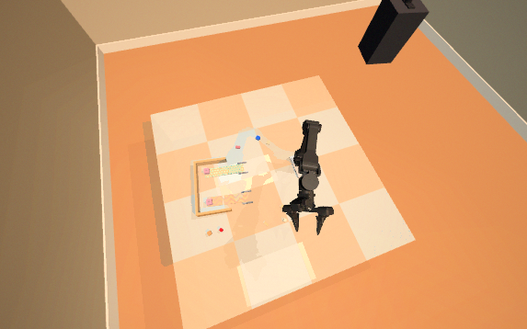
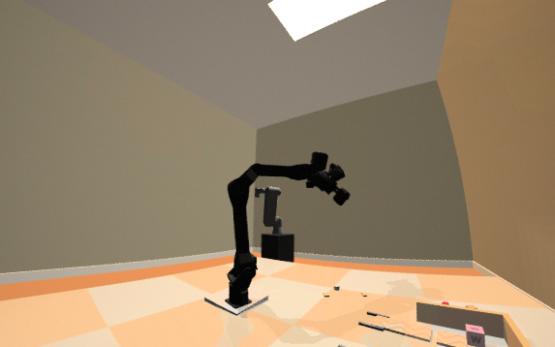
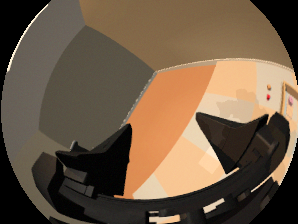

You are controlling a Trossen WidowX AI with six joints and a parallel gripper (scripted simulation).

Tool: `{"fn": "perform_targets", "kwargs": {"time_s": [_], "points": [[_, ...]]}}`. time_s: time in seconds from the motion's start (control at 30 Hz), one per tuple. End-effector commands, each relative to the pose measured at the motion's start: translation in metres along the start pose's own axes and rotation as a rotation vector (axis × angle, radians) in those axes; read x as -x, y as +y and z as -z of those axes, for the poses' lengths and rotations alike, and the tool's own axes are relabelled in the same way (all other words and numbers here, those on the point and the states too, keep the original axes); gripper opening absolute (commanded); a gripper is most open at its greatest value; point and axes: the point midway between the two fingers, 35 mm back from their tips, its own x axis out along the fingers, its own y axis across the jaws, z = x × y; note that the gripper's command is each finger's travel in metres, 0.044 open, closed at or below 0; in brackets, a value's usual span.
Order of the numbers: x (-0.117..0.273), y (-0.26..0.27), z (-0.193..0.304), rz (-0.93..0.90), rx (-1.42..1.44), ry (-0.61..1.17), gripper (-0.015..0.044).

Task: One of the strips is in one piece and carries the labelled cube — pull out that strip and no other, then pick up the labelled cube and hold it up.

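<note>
A zigzag strip [image 1: 236, 198] [image 2: 405, 330] has a gap across it. Beyond the gap its far piece bears a pink-topped cube [image 1: 209, 201] [image 2: 475, 335], with a W on its side. A yellow-green honeycomb strip [image 1: 225, 171] shows no clear gap; a pink cube [image 1: 206, 171] sits at its far end, its label too small to read. Both strips lie within a low wooden frame [image 1: 196, 188] [image 2: 458, 320], their near ends reaching out of its open side. My gripper [image 1: 307, 232] [image 2: 341, 196] [image 3: 164, 121] is open and empty, high above the floor and well away from both strips.
Thin grey rods flank the strips' near ends. A red piece [image 1: 221, 230] [image 3: 268, 97] and an orange piece [image 1: 209, 233] [image 3: 269, 87] lie outside the frame. A blue piece [image 1: 257, 138] and a pinkish-red block [image 1: 237, 147] lie on its other side. A black pedestal [image 2: 277, 247] stands farther off.
</note>
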Motion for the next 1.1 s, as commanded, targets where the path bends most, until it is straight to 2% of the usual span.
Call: {"fn": "perform_targets", "kwargs": {"time_s": [0.0, 0.37, 0.73, 1.07], "points": [[0.022, -0.056, -0.013, 0.149, 0.046, -0.057, 0.04], [0.126, -0.214, -0.017, 0.644, 0.138, -0.149, 0.04], [0.256, -0.32, 0.04, 1.135, 0.152, -0.101, 0.04], [0.264, -0.324, 0.045, 1.162, 0.15, -0.094, 0.04]]}}
